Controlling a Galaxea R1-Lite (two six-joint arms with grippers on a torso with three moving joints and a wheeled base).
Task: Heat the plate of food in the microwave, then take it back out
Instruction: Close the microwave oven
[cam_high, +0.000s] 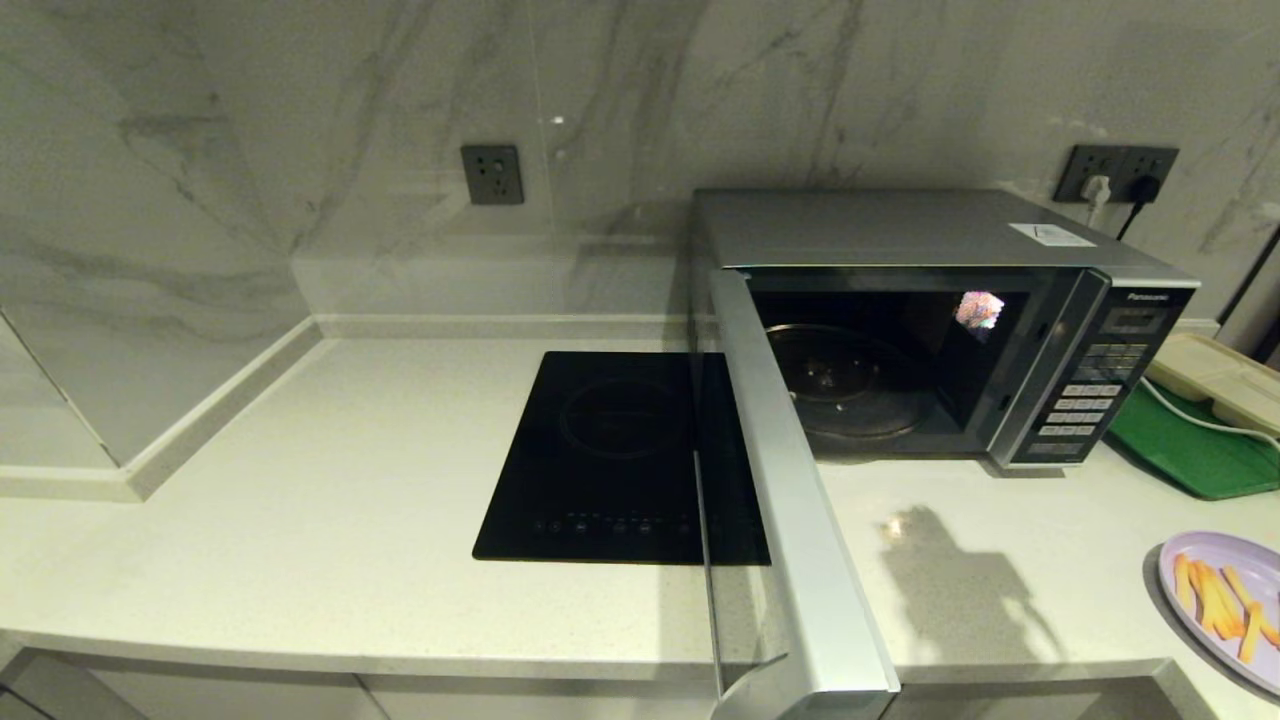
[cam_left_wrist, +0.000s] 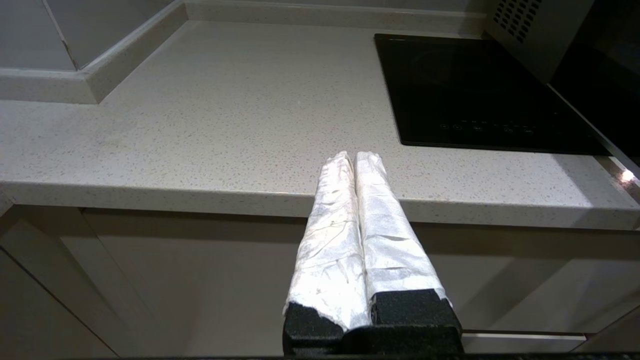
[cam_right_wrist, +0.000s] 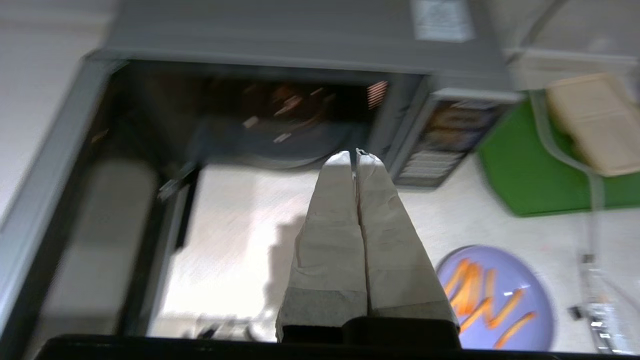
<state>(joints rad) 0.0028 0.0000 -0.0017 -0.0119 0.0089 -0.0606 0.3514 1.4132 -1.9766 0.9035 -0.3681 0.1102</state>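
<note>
The silver-grey microwave (cam_high: 940, 240) stands at the back right of the counter with its door (cam_high: 790, 520) swung wide open toward me. Its cavity holds only the glass turntable (cam_high: 850, 385). The lilac plate of food (cam_high: 1225, 600), with orange fries on it, lies on the counter at the near right edge. Neither arm shows in the head view. My right gripper (cam_right_wrist: 356, 156) hangs shut and empty above the counter in front of the microwave (cam_right_wrist: 310, 45), with the plate of food (cam_right_wrist: 495, 297) beside it. My left gripper (cam_left_wrist: 354, 158) is shut and empty at the counter's front edge.
A flat black cooktop (cam_high: 620, 455) is set into the counter left of the open door. A green tray (cam_high: 1200, 450) and a beige compartment tray (cam_high: 1220, 375) with a white cable lie right of the microwave. Wall sockets (cam_high: 1115, 172) sit behind it.
</note>
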